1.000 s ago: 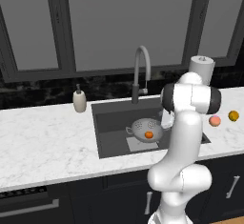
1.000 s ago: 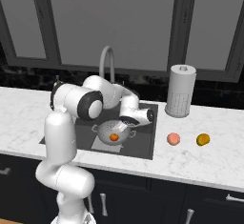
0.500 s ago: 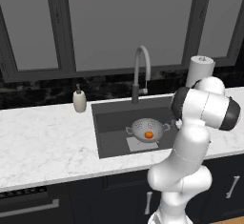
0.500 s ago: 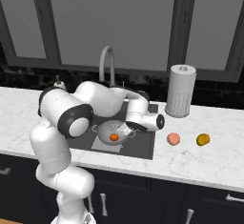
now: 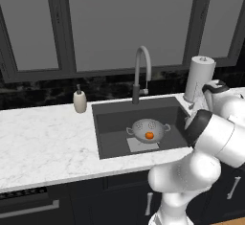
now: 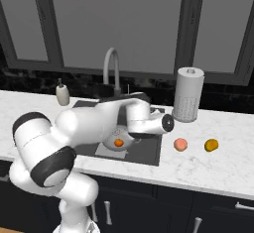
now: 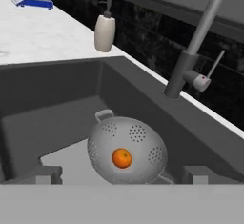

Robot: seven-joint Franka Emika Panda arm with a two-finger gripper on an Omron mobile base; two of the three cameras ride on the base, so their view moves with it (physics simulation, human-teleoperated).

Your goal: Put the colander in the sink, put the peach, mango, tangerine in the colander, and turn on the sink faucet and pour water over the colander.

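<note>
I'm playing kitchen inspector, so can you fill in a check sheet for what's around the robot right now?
Surface: white marble counter, a dark sink set into it.
Job's things: colander sits in the sink with the tangerine inside; peach and mango lie apart on the counter right of the sink; sink faucet behind the basin, no water seen.
Clutter: soap bottle left of the sink; paper towel roll right of it; a blue-and-white item far along the counter.
Grippers: jaws open, holding nothing, over the sink's right side.
Cables: nothing seen.
Surroundings: dark windows, black backsplash, dark cabinets below.
</note>
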